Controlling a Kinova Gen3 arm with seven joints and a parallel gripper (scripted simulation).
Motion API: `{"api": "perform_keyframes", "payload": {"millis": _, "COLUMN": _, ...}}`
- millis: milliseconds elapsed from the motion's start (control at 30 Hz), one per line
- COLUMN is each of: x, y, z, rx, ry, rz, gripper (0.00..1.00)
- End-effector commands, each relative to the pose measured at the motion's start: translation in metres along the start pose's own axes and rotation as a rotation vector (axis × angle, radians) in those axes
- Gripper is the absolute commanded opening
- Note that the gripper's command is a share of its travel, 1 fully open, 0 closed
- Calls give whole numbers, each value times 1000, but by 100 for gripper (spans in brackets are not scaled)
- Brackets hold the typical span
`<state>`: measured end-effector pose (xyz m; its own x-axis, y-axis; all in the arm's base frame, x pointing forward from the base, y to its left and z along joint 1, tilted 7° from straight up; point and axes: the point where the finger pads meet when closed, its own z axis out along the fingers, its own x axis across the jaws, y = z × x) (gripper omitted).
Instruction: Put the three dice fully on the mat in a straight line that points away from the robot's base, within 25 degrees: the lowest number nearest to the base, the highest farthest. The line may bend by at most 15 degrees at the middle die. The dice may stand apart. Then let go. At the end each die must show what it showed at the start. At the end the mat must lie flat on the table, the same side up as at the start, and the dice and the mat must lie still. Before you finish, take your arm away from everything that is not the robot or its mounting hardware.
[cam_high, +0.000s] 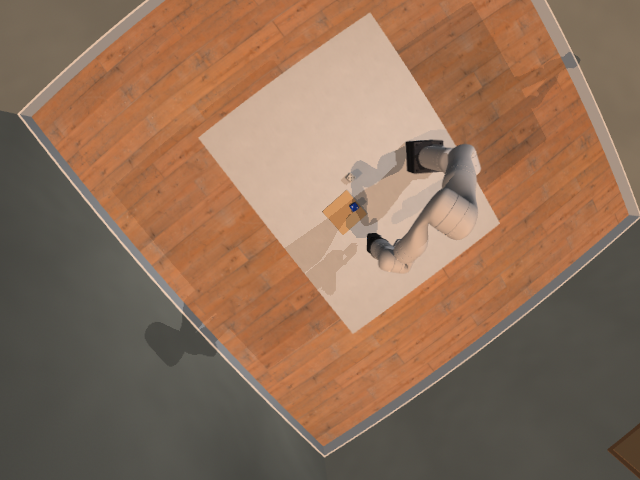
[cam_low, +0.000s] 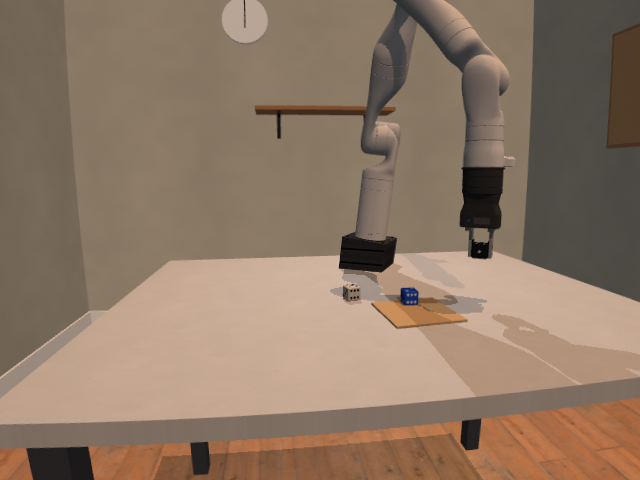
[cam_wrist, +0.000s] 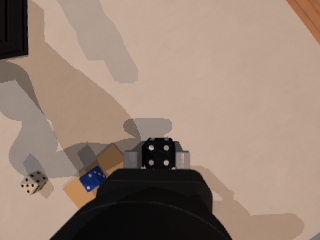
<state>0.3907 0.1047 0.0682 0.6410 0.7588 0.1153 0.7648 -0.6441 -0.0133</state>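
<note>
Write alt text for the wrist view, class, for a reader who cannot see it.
Looking down past the gripper, a black die showing four white pips is held between the fingers above the pale table. At lower left, a blue die sits on a tan mat; a white die lies on the table beside the mat.

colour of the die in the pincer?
Black with white pips, four showing on the black die held in the pincer. Wrist view shows it best.
</note>
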Motion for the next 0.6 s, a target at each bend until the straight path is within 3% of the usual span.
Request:
{"api": "perform_keyframes", "payload": {"millis": 0, "x": 0, "y": 1, "z": -1, "rx": -3, "ry": 2, "rz": 1, "gripper": 57}}
{"api": "perform_keyframes", "payload": {"millis": 333, "x": -3, "y": 5, "z": -1, "rx": -3, "ry": 1, "rz": -22, "gripper": 57}}
{"api": "perform_keyframes", "payload": {"millis": 567, "x": -19, "y": 24, "z": -1, "rx": -1, "ry": -2, "rz": -137, "gripper": 57}}
